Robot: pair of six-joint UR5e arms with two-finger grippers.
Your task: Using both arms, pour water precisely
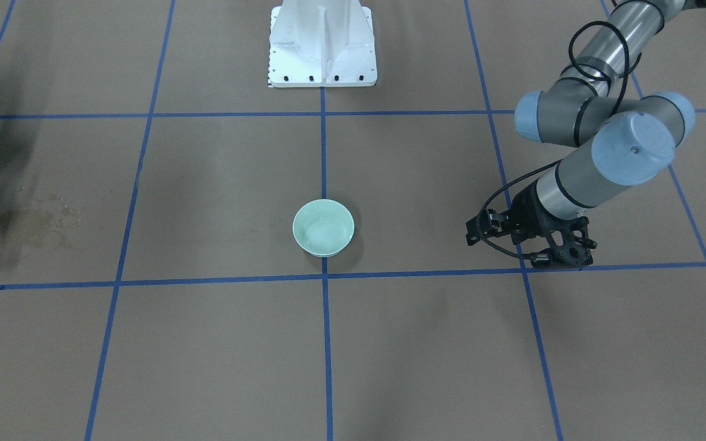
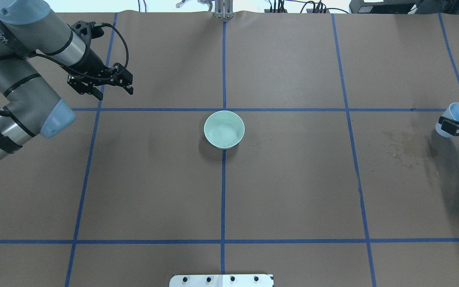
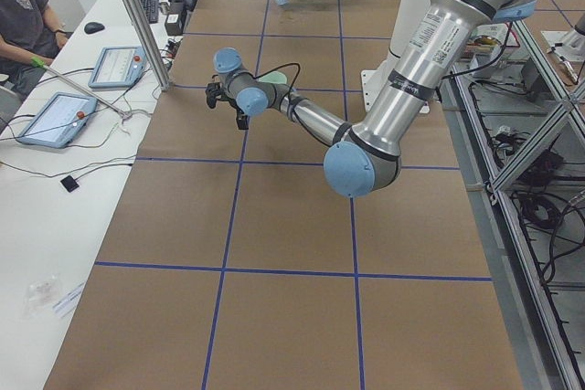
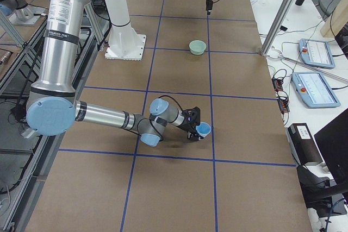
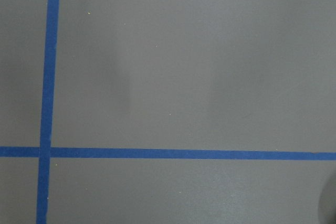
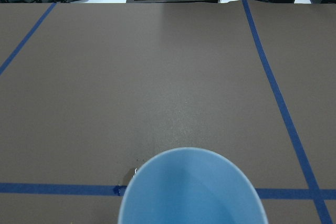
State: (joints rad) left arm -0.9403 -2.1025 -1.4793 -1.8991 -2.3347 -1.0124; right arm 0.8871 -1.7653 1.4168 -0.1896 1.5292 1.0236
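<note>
A mint-green bowl [image 2: 224, 129] stands at the table's middle, also in the front view [image 1: 323, 226]. My right gripper [image 2: 457, 126] is at the table's far right edge, opening around a light-blue cup [image 2: 456, 115] and letting it go. The cup fills the bottom of the right wrist view [image 6: 191, 190]. Water does not show clearly in the cup or the bowl. My left gripper [image 2: 114, 91] hangs open and empty above the paper, far to the left of and beyond the bowl. The left wrist view shows only paper and tape.
Wet stains [image 2: 405, 147] mark the brown paper near the cup. The white pedestal [image 1: 322, 46] stands at the robot's edge. Blue tape lines [image 2: 223, 179] grid the table. An operator [image 3: 23, 15] sits at the side desk with tablets.
</note>
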